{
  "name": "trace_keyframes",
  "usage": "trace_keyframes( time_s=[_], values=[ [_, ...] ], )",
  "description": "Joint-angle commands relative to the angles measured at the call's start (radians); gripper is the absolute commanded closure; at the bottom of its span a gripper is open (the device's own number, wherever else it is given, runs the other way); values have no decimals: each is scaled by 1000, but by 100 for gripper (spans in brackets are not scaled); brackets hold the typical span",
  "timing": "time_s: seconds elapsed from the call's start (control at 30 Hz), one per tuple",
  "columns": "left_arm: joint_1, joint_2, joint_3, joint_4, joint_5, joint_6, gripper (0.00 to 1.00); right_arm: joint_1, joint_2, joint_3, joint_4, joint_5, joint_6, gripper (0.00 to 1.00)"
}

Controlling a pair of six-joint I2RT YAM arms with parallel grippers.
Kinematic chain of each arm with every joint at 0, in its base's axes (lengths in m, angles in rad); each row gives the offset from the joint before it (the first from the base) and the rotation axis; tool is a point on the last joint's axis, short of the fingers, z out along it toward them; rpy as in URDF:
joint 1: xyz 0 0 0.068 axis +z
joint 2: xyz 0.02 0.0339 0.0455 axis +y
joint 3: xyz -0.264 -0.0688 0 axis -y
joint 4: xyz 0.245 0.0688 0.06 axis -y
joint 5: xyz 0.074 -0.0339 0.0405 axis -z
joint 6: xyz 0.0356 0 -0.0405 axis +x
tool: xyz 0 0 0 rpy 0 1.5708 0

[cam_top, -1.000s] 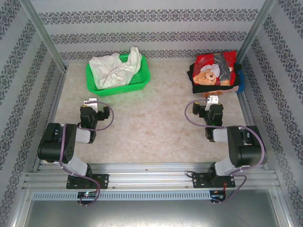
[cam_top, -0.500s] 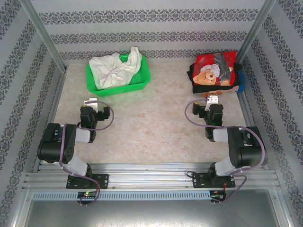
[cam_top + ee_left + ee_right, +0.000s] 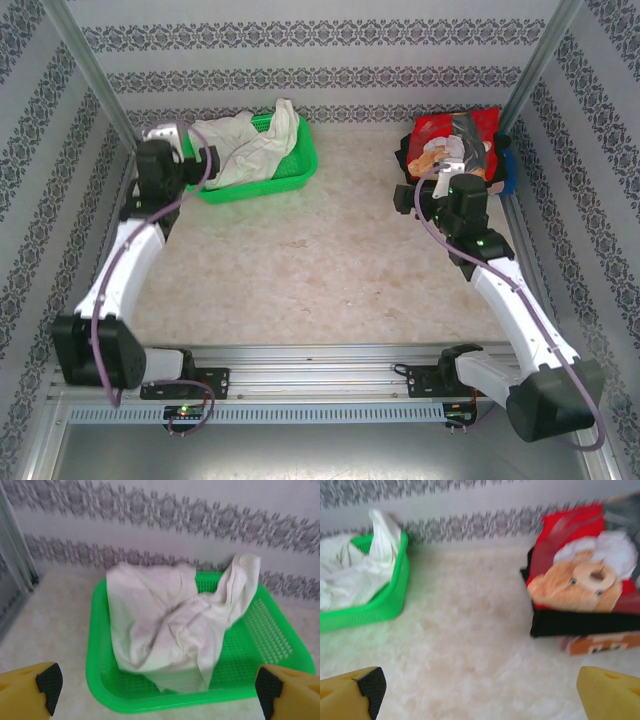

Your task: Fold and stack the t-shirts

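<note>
Two sets of jaws, both mine, stood spread as wide as they go, and neither had hold of anything. My left gripper [image 3: 157, 692] hovered just short of the near rim of the green mesh basket [image 3: 96, 650] in the far-left corner of the table [image 3: 320, 270]. It faced the white t-shirt [image 3: 165, 630], which lay crumpled inside with one fold draped up over the far rim. I judged that the shirt sat there because it was the one not yet folded, and that I held my fingers wide so they could drop around a bunch of cloth and lift it out. My right gripper [image 3: 480, 692] hung near the far-right corner. There the red teddy-bear shirt [image 3: 570, 575] lay folded on top of a black shirt [image 3: 580, 622], with a blue shirt [image 3: 509, 172] showing at the right edge. My right fingers were not over that pile but beside it. Keeping the finished shirts in that corner left the middle of the table bare, probably as room for spreading and folding.
</note>
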Motion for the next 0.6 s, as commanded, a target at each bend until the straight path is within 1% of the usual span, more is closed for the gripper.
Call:
trace_keyframes(
  time_s=[0.0, 0.17, 0.23, 0.3, 0.37, 0.57],
  values=[
    [24, 174, 174, -428, 66, -95, 0, 31, 43, 67, -167, -79, 43, 2],
    [67, 338, 340, -504, 114, -166, 0, 59, 80, 107, -171, -127, 62, 2],
    [85, 414, 400, -528, 127, -178, 5, 75, 87, 113, -155, -142, 69, 2],
    [101, 474, 450, -557, 115, -180, 10, 92, 94, 119, -147, -151, 69, 2],
    [120, 520, 490, -574, 94, -178, 13, 107, 101, 128, -146, -158, 72, 2],
    [160, 612, 572, -605, 53, -150, 18, 127, 107, 130, -145, -181, 84, 2]
  ],
)
